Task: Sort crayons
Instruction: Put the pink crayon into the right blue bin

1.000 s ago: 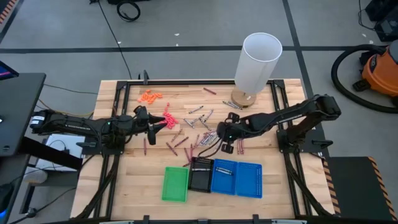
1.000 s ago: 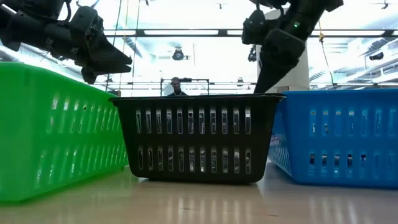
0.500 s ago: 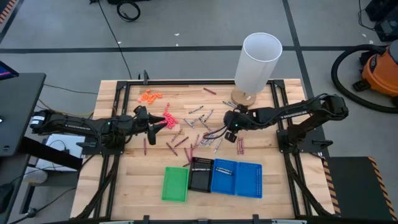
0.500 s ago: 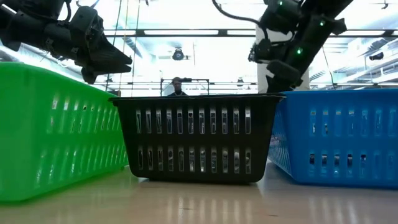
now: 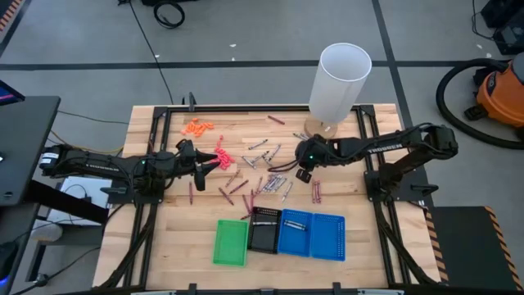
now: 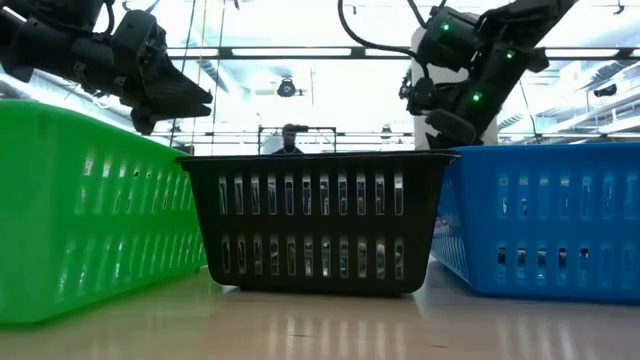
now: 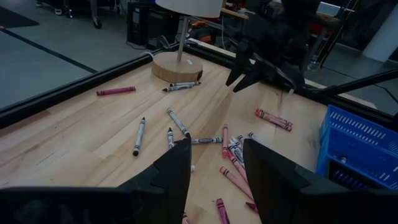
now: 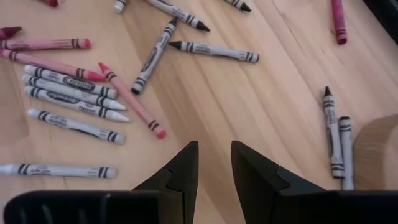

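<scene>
Noting your right pincer [image 5: 300, 164] — slightly parted, empty — nearest the crayons [image 5: 274, 182], lying flat just beside it.

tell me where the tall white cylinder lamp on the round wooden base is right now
In the high view the tall white cylinder lamp stands at the table's far edge, right of centre, just beyond the right gripper and the scattered crayons.
</scene>
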You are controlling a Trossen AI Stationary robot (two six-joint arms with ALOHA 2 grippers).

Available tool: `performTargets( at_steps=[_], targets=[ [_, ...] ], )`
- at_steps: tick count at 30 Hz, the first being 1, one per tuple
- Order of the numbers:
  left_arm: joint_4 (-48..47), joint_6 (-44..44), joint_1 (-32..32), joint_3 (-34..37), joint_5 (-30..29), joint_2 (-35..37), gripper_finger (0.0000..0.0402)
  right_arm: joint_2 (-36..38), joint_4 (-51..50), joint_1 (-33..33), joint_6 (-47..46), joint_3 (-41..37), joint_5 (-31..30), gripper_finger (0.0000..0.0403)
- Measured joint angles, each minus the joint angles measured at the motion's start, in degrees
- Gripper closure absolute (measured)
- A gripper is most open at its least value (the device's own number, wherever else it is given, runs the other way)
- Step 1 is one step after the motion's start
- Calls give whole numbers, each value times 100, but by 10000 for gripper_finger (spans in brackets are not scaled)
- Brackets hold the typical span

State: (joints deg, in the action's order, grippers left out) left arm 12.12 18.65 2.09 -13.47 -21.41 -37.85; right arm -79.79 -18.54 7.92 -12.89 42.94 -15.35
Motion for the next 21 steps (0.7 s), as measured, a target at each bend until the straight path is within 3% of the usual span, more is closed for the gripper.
performTargets(
  at_steps=[7, 21],
  targets=[
    [0, 2, 0, 0, 0, 0, 244, -2, 323, 112, 108, 0, 14, 300],
    [2, 7, 0, 0, 2, 0, 244, -210, 836, -93, 107, 0, 668, 300]
  ],
)
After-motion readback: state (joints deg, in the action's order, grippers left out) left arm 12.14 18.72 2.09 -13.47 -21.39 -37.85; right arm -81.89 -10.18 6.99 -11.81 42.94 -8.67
